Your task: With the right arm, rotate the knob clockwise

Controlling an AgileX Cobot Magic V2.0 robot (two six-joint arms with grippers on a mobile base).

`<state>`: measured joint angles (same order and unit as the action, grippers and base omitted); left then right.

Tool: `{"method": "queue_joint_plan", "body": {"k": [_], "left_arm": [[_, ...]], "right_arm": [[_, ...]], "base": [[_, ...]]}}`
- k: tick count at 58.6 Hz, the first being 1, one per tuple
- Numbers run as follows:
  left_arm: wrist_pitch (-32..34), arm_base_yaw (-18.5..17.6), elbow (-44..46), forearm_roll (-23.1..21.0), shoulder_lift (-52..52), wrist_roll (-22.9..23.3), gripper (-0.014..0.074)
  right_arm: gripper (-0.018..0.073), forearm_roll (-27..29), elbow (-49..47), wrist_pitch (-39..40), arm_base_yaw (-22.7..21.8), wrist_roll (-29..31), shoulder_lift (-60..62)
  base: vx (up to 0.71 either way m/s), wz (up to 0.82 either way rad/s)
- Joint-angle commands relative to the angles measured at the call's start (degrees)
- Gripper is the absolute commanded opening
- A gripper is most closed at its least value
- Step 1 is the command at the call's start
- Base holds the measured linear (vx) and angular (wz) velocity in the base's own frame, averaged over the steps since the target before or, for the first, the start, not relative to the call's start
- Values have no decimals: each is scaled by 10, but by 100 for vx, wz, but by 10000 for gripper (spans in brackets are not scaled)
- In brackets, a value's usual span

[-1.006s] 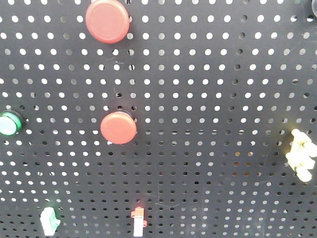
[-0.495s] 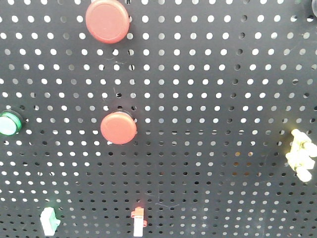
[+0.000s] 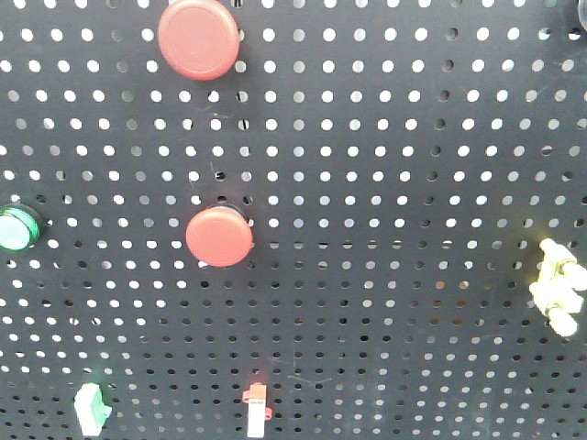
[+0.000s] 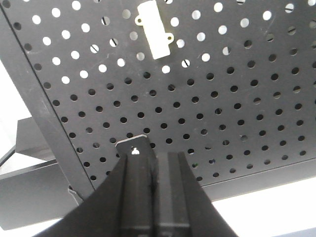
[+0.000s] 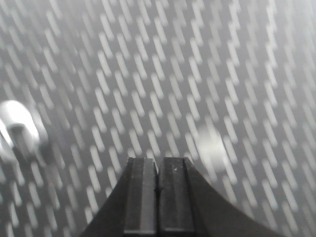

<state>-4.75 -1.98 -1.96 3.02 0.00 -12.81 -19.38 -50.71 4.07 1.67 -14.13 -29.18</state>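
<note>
A black pegboard (image 3: 401, 137) fills the front view. I cannot tell for sure which fitting on it is the knob. A pale yellow lobed piece (image 3: 558, 286) sits at the right edge and a dark round part (image 3: 578, 13) shows in the top right corner. The right wrist view is streaked with motion blur; my right gripper (image 5: 158, 159) is shut and empty in front of the board, with a pale round blurred object (image 5: 19, 129) far to its left. My left gripper (image 4: 155, 152) is shut and empty near the board's lower edge. Neither gripper shows in the front view.
Two red round buttons (image 3: 198, 38) (image 3: 219, 236), a green button (image 3: 16, 227), a green-white switch (image 3: 92, 409) and a red-white switch (image 3: 257, 408) stick out of the board. A white bracket (image 4: 154, 29) is bolted above the left gripper, and the board's frame (image 4: 44, 108) runs down the left.
</note>
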Motion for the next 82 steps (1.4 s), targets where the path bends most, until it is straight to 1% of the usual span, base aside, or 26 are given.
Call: {"method": "queue_joint_plan", "body": {"k": [1,7,11,16,18,22,25,29,31,36,37,39,42,46,47,50,54,57,63,72,79,82], "left_arm": [[48,-5,-9,-3,6,2,-6],[48,-5,-9,-3,6,2,-6],[48,-5,-9,-3,6,2,-6],[48,-5,-9,-3,6,2,-6],[48,-5,-9,-3,6,2,-6],[48,-5,-9,-3,6,2,-6],[48,-5,-9,-3,6,2,-6],[48,-5,-9,-3,6,2,-6],[48,-5,-9,-3,6,2,-6],[48,-5,-9,-3,6,2,-6],[48,-5,-9,-3,6,2,-6],[48,-5,-9,-3,6,2,-6],[48,-5,-9,-3,6,2,-6],[48,-5,-9,-3,6,2,-6],[48,-5,-9,-3,6,2,-6],[48,-5,-9,-3,6,2,-6],[48,-5,-9,-3,6,2,-6],[48,-5,-9,-3,6,2,-6],[48,-5,-9,-3,6,2,-6],[48,-5,-9,-3,6,2,-6],[48,-5,-9,-3,6,2,-6],[48,-5,-9,-3,6,2,-6]], "right_arm": [[-8,-5,-17,88,-2,-1,-13],[-8,-6,-19,95,-2,-1,-16],[-8,-21,-19,86,-2,-1,-19],[-8,-68,-19,82,-2,-1,-30],[-8,-97,-19,86,-1,-1,-35],[-8,-166,-19,105,6,-4,-47],[-8,-222,-21,125,16,-25,-57],[-8,-293,-34,139,36,-97,-74],[-8,-351,-44,140,48,-137,-86],[-8,-469,-69,143,76,-206,-114],[-8,-506,-77,143,84,-227,-121],[-8,-554,-88,145,93,-262,-130],[-8,-644,-110,146,108,-314,-143],[-8,-727,-129,147,123,-375,-154],[-8,-758,-136,148,126,-397,-156],[-8,-827,-149,152,132,-447,-159],[-8,-827,-159,158,129,-486,-159],[-8,-827,-161,157,129,-499,-157],[-8,-827,-161,155,129,-496,-152],[-1,-827,-161,127,129,-496,-151],[37,-827,-161,126,129,-499,-151],[55,-827,-160,119,129,-516,-151]], "base": [[0,0],[0,0],[0,0],[0,0],[0,0],[0,0],[0,0],[0,0],[0,0],[0,0],[0,0],[0,0],[0,0],[0,0],[0,0],[0,0],[0,0],[0,0],[0,0],[0,0],[0,0],[0,0]]}}
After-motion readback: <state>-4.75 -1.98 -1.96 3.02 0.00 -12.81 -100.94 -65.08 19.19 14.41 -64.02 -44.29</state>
